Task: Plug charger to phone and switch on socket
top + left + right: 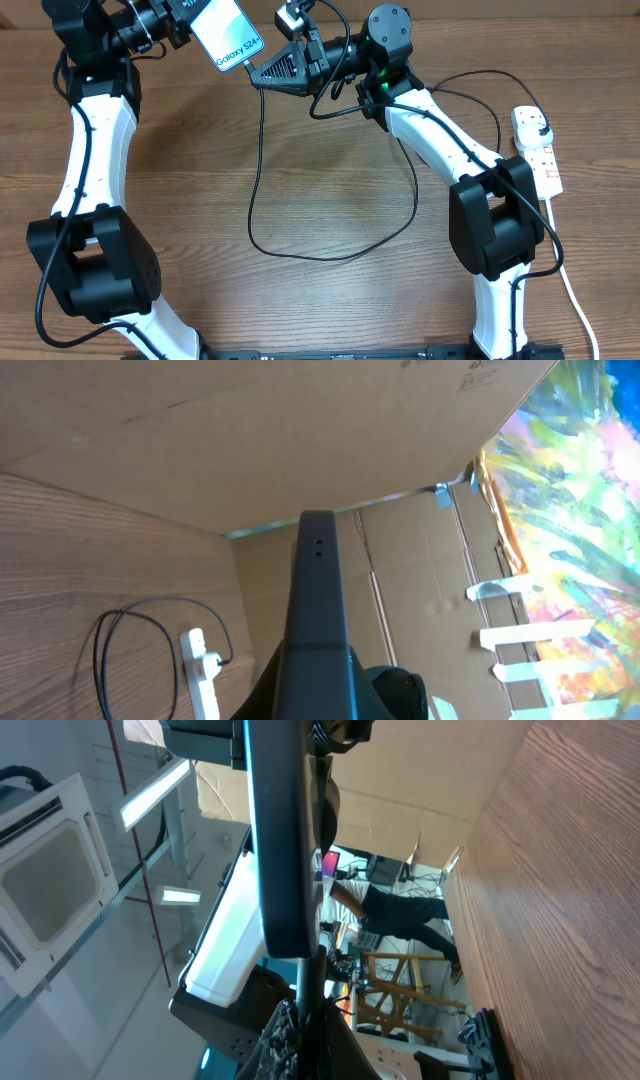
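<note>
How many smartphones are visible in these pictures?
1. The slim smartphone with light blue screen is at the top left, in the left tool; no other visible.

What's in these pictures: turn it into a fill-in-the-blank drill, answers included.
The left claw holds the ___ off the table. Its screen reads Galaxy ___. The right claw grips the ___ by its tip. The socket is ___ in colour.
Missing: phone; S24; charger; white.
</note>
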`<state>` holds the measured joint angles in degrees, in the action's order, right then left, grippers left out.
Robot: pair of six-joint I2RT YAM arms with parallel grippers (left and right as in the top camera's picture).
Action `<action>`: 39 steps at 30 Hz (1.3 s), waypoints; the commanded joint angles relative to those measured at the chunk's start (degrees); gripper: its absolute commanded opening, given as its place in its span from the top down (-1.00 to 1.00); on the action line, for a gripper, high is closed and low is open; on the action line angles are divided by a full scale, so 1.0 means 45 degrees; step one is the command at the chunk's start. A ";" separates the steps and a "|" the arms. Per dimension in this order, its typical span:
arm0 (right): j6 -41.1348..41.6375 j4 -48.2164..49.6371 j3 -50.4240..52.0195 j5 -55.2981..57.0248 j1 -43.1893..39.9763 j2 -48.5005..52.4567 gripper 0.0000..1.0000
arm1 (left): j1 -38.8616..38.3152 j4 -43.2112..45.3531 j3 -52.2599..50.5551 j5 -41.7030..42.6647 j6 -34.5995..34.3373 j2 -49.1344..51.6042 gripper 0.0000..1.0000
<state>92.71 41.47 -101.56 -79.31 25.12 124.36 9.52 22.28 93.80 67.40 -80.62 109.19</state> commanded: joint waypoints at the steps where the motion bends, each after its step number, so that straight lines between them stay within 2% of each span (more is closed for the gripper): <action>1: -0.0141 0.0102 -0.0185 -0.0107 -0.0029 -0.0131 0.92 | 0.0155 0.0107 0.0267 -0.0107 0.0291 -0.0374 0.91; 39: -0.0141 0.0107 -0.0185 0.0044 -0.0029 -0.0131 0.92 | -0.0058 0.0058 0.0267 0.0325 0.0291 -0.0374 0.91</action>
<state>92.75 41.52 -101.56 -79.26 25.10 124.36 9.80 22.24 93.80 67.94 -80.60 109.19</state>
